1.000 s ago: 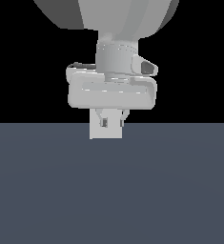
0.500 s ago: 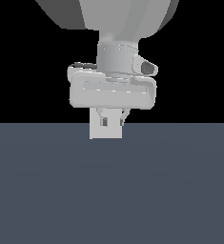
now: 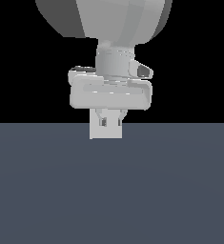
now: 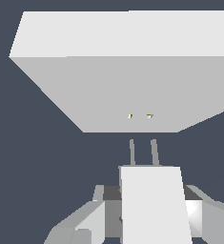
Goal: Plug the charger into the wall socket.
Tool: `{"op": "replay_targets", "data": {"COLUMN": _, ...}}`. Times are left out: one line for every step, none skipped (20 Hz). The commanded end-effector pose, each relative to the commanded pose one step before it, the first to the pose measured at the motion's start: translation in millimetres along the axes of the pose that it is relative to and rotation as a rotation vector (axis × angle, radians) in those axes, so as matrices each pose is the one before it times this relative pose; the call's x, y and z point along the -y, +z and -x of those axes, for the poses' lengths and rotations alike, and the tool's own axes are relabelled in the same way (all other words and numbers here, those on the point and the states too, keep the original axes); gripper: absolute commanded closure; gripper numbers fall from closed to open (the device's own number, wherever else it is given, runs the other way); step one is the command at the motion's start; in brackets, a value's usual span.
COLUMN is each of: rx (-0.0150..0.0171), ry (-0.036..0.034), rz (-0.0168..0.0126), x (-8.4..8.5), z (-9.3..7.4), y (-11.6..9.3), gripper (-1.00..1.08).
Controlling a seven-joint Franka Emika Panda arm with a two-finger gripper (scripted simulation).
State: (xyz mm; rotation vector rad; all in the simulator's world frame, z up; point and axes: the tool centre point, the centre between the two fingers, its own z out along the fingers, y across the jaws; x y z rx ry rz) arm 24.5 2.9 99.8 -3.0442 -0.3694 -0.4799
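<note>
Wrist view has the charger [image 4: 154, 205] pinched between the gripper's [image 4: 151, 217] fingers, its two prongs [image 4: 143, 152] pointing straight at the socket [image 4: 132, 90] and close to it but apart. The twin slots [image 4: 140, 116] sit just beyond the prong tips, nearly in line, so the hold looks set for a straight push in. From the exterior view the gripper hides the charger, with the socket right behind it.

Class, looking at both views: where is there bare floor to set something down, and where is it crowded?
Bare grey floor spreads on both sides of the gripper. It is crowded only between the charger, held in the gripper, and the wall socket, which its prongs nearly reach.
</note>
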Motion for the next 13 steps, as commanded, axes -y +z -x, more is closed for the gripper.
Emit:
{"op": "replay_targets", "data": {"rx": -0.00031, "ry": -0.00027, "rz": 0.00012, "x": 0.15, "z": -9.24, "y": 2.78, "gripper": 1.08}}
{"op": "replay_targets", "data": {"rx": 0.0, "ry": 0.0, "rz": 0.0, "x": 0.0, "z": -3.8, "y": 1.21, "gripper": 1.08}}
{"op": "replay_targets", "data": {"rx": 0.0, "ry": 0.0, "rz": 0.0, "x": 0.0, "z": -3.42, "y": 1.09, "gripper": 1.08}}
{"op": "replay_targets", "data": {"rx": 0.0, "ry": 0.0, "rz": 0.0, "x": -0.01, "z": -3.05, "y": 0.97, "gripper": 1.08}}
{"op": "replay_targets", "data": {"rx": 0.0, "ry": 0.0, "rz": 0.0, "x": -0.01, "z": -2.69, "y": 0.86, "gripper": 1.08}}
{"op": "replay_targets", "data": {"rx": 0.0, "ry": 0.0, "rz": 0.0, "x": -0.02, "z": -2.33, "y": 0.74, "gripper": 1.08}}
{"op": "replay_targets", "data": {"rx": 0.0, "ry": 0.0, "rz": 0.0, "x": -0.03, "z": -1.97, "y": 0.63, "gripper": 1.08}}
{"op": "replay_targets", "data": {"rx": 0.0, "ry": 0.0, "rz": 0.0, "x": -0.04, "z": -1.62, "y": 0.52, "gripper": 1.08}}
{"op": "replay_targets", "data": {"rx": 0.00036, "ry": -0.00059, "rz": -0.00003, "x": 0.33, "z": -1.33, "y": 0.65, "gripper": 1.08}}
{"op": "replay_targets", "data": {"rx": 0.0, "ry": 0.0, "rz": 0.0, "x": -0.07, "z": -0.93, "y": 0.3, "gripper": 1.08}}
{"op": "replay_targets", "data": {"rx": 0.0, "ry": 0.0, "rz": 0.0, "x": -0.09, "z": -0.59, "y": 0.2, "gripper": 1.08}}
{"op": "replay_targets", "data": {"rx": 0.0, "ry": 0.0, "rz": 0.0, "x": -0.1, "z": -0.25, "y": 0.09, "gripper": 1.08}}
{"op": "replay_targets", "data": {"rx": 0.0, "ry": 0.0, "rz": 0.0, "x": -0.09, "z": 0.04, "y": 0.0, "gripper": 1.08}}
